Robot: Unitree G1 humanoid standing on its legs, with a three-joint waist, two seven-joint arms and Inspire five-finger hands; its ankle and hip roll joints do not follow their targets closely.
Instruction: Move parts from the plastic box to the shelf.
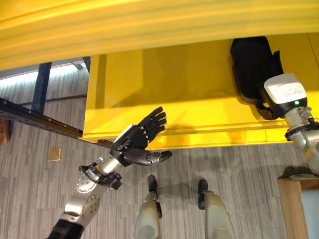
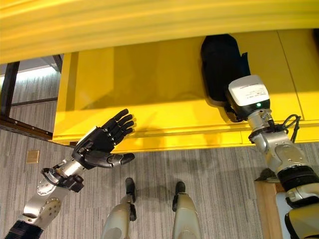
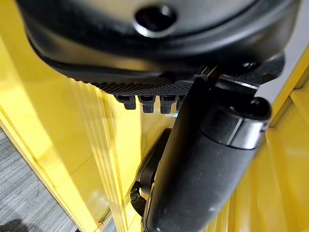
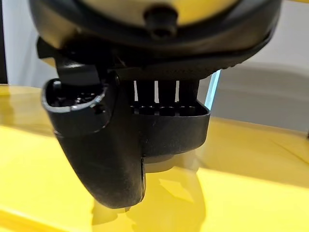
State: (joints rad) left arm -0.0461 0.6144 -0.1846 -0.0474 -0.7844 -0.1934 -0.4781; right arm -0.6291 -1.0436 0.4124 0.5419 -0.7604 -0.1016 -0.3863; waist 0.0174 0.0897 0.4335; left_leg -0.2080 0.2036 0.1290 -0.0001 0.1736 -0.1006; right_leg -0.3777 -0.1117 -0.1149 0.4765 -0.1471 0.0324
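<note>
A black plastic part (image 1: 251, 64) is held just above the yellow shelf (image 1: 174, 84), near its right end. My right hand (image 4: 154, 29) reaches in from the right and is curled on the part's (image 4: 125, 159) near end, thumb on one side and fingers on the other. In the right eye view that same part (image 2: 222, 64) is held just above the shelf board. Held up in front of the shelf's front lip, my left hand (image 1: 139, 137) is open, with straight fingers, the thumb spread and nothing in it.
A second yellow shelf board (image 1: 149, 25) runs overhead, close above the lower one. A dark steel frame (image 1: 40, 89) stands at the left. Grey plank floor (image 1: 239, 169) lies below, with a small brass plate (image 1: 54, 154). A wooden piece (image 1: 291, 209) sits at lower right.
</note>
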